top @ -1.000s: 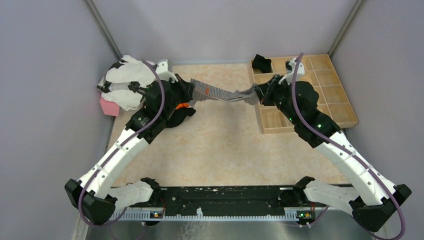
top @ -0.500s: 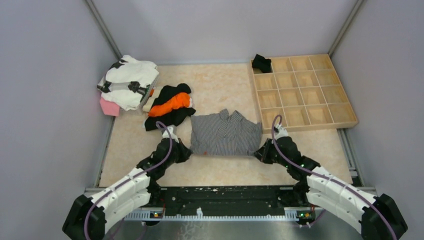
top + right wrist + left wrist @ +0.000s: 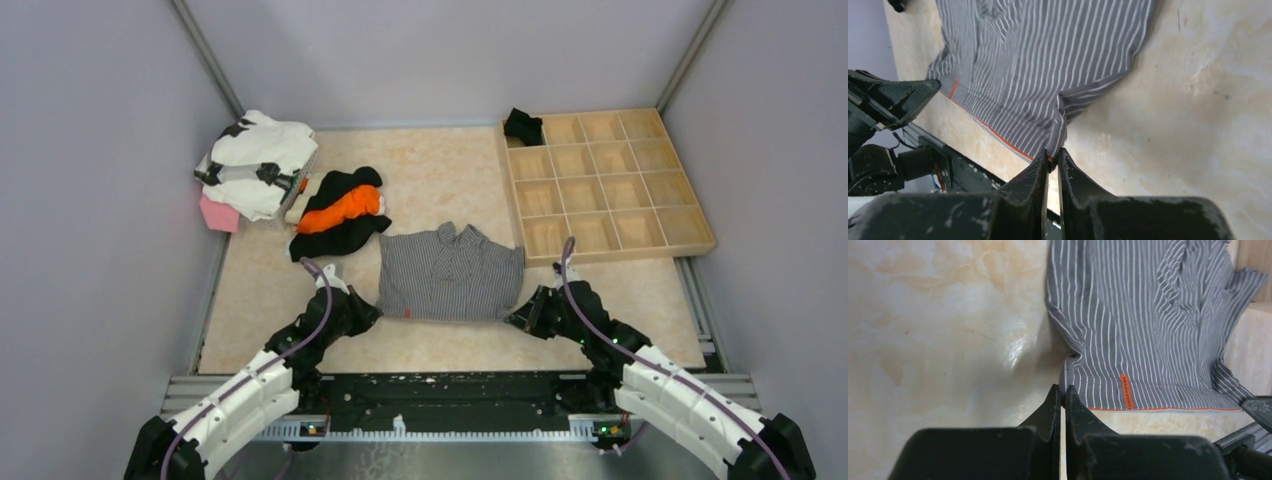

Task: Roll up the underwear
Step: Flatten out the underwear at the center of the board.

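left pincer (image 3: 1062,390): low, pinched shut | right pincer (image 3: 1052,152): low, tips nearly together | both aimed inward

Bare tabletop (image 3: 440,170) gives open passage down the centre, beyond the striped underwear (image 3: 450,275). The left side is narrowed by a black-and-orange garment (image 3: 342,212) and a white clothes pile (image 3: 258,160) behind it. On the right, the wooden tray (image 3: 620,254) stands close to the cloth, apparently touching its far corner.

Two pieces of underwear: one grey striped underwear (image 3: 450,275) and one black underwear (image 3: 522,125). One wooden tray (image 3: 640,195) has sixteen compartments. One black-and-orange garment (image 3: 340,212), one white-and-black bundle (image 3: 255,160), one pink item (image 3: 217,213). Two arms: left arm (image 3: 250,385), right arm (image 3: 670,385).
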Tool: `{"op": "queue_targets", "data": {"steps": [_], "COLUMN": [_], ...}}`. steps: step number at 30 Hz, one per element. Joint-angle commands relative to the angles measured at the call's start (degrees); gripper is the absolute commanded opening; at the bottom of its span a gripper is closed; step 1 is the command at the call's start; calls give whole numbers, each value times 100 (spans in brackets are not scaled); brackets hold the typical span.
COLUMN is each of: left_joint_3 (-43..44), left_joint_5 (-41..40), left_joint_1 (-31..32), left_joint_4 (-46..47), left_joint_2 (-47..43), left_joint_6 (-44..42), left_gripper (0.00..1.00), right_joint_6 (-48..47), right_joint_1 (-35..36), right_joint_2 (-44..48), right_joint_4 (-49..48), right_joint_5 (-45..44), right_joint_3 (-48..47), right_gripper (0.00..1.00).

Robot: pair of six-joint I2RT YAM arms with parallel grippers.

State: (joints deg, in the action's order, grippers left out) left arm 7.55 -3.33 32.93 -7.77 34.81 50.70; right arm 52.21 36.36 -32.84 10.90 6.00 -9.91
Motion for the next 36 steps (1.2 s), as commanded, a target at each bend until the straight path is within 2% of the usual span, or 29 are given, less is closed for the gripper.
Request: {"op": "queue_targets", "data": {"steps": [1, 3, 6, 8, 12, 14, 16, 18, 22, 25, 28, 30, 33, 36], "left_joint_3": [312, 378, 461, 511, 713, 973, 1267, 1593, 2155, 2459, 2435, 2389, 2479, 2533], "left_joint_5": [-681, -801, -950, -1085, -1352, -1491, -1667, -1818, -1727, -1620, -1317, -1536, -2254, -2408], "left_joint_1": [-30, -28, -32, -30, -31, -30, -32, -31, -31, -11, 285, 771, 1830, 2227], "left_joint_4": [-1020, -1268, -1504, -1593, -1794, -2018, -2356, -2576, -2473, -2468, -2017, -1716, -1601, -1460], "left_joint_2": [-156, -253, -437, -531, -656, -663, -667, -672, -545, -13, 371, 522, 825, 1131], "left_joint_6": [259, 318, 344, 348, 422, 451, 448, 311, -496, -863, -1036, -977, -762, -562], "left_gripper": [0, 0, 0, 6, 39, 52, 63, 69, 87, 88, 85, 85, 85, 85], "right_joint_6": [180, 176, 127, 30, -158, -224, -302, -359, -649, -861, -960, -957, -838, -659], "right_joint_1": [30, 36, 36, 38, 32, 30, 29, -47, -390, -880, -1231, -1306, -1361, -1440], "right_joint_2": [81, 156, 129, 70, -162, -348, -569, -831, -1458, -2058, -2516, -2702, -2887, -3063], "right_joint_4": [1118, 1362, 1491, 1546, 1634, 1633, 1510, 1247, 732, 127, -452, -847, -1495, -1977], "right_joint_5": [98, 86, 192, 114, -537, -1024, -1415, -1652, -1830, -1313, -881, -824, -746, -784], "right_joint_3": [-396, -475, -598, -739, -1059, -1235, -1346, -1417, -1582, -1588, -1536, -1460, -1250, -1081], "right_gripper": [11, 14, 31, 37, 39, 42, 46, 50, 59, 58, 54, 51, 50, 48]}}
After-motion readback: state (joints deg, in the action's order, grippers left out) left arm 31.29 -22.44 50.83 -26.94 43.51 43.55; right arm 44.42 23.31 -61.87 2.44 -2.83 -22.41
